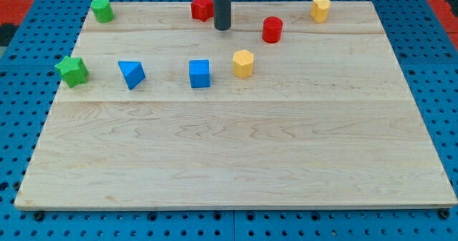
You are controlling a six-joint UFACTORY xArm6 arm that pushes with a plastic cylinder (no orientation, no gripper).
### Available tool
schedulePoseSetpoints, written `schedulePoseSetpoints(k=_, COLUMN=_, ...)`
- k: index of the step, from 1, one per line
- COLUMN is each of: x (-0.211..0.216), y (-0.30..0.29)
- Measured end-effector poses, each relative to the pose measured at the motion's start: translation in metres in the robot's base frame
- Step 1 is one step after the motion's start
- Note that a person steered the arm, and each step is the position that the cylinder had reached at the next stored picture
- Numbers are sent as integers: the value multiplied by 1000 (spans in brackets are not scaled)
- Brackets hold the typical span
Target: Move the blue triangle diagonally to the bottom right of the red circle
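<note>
The blue triangle lies on the wooden board at the view's left, in the upper half. The red circle stands near the view's top, right of centre. My tip is the lower end of the dark rod coming down from the view's top. It sits left of the red circle, just right of the red star, and well up and to the right of the blue triangle, touching no block that I can see.
A blue cube and a yellow hexagon lie between the triangle and the circle. A green star sits at the left edge, a green cylinder at top left, a yellow heart at top right.
</note>
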State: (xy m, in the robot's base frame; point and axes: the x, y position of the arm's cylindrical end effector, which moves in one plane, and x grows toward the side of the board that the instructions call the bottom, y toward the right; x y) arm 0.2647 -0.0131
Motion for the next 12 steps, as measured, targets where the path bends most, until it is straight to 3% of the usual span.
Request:
schedulePoseSetpoints(k=1, x=10, y=5)
schedulePoseSetpoints(k=2, x=38, y=-47)
schedulePoseSetpoints(k=3, x=31, y=-119)
schedulePoseSetpoints(k=6, x=25, y=-124)
schedulePoseSetpoints(k=7, x=16, y=-157)
schedulePoseSetpoints(k=8, x=-9, y=-248)
schedulePoseSetpoints(k=12, x=6, y=-252)
